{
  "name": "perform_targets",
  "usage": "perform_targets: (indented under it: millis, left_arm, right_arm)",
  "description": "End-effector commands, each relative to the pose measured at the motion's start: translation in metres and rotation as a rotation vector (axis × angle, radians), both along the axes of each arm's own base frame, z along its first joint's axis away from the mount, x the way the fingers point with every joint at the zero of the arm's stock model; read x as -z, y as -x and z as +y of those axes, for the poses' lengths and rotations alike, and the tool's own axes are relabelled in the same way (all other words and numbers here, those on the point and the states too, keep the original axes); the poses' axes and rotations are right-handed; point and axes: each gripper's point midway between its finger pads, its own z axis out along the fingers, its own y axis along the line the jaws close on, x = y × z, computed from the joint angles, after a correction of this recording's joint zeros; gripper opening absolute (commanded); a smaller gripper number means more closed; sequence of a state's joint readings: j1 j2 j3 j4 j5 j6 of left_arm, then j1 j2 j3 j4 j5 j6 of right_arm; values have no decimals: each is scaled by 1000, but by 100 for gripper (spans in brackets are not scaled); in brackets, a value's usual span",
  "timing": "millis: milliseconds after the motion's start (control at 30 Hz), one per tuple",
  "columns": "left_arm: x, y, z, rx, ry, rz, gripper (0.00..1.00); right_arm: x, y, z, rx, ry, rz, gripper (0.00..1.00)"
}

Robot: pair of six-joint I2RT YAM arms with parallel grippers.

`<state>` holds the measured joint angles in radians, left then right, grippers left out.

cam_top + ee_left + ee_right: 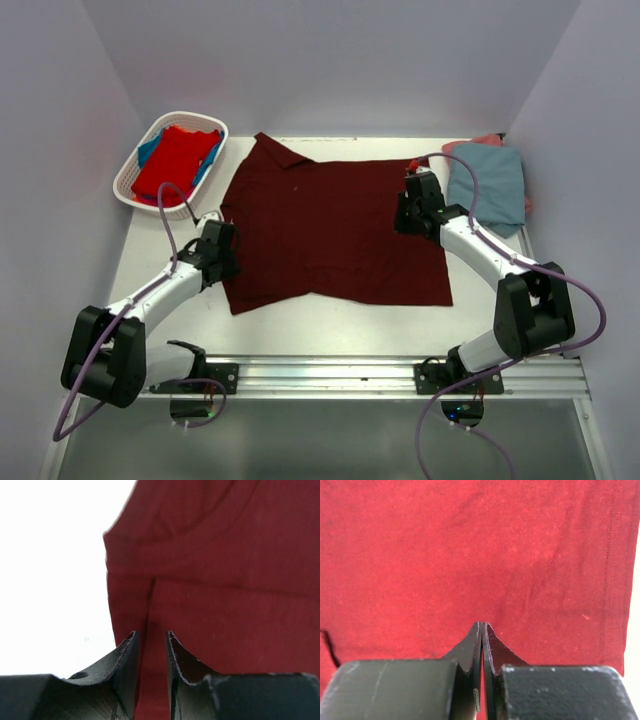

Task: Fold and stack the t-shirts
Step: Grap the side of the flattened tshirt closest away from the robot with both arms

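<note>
A dark maroon t-shirt (335, 230) lies spread flat on the white table (330, 325). My left gripper (226, 252) is low at the shirt's left edge. In the left wrist view its jaws (151, 635) stand a little apart, with the maroon cloth (225, 580) showing between them near a fold line. My right gripper (410, 212) is over the shirt's right part. In the right wrist view it (483, 625) is shut tip to tip above flat cloth (470, 545), holding nothing that I can see.
A white slatted basket (128, 178) at the back left holds a bright red shirt (178, 160) over a blue one (150, 150). A folded grey-blue shirt (490, 185) lies at the back right on a salmon pink one (485, 140). Walls close in on three sides.
</note>
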<state>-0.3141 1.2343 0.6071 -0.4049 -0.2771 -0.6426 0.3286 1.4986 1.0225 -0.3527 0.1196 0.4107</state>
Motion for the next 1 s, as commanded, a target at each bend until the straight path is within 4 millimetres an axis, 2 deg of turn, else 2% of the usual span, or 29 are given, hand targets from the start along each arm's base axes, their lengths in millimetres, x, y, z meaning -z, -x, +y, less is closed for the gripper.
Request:
perform_targets:
  millis: [0,200,533,967]
  left_arm:
    - [-23,-37,3,-23,44,-139,30]
    - [-19,-44,12,-51,65,-152,28]
    - [-12,-57,2,-13,96,-155,25]
    - [2,-56,6,-29,74,-114,22]
  right_arm:
    - [-4,-1,-3,-2,29,-12,0]
    - [-3,-3,-1,-12,23,-10,0]
    - [1,-2,2,-22,17,1,0]
    - [0,0,-1,-18,27,-4,0]
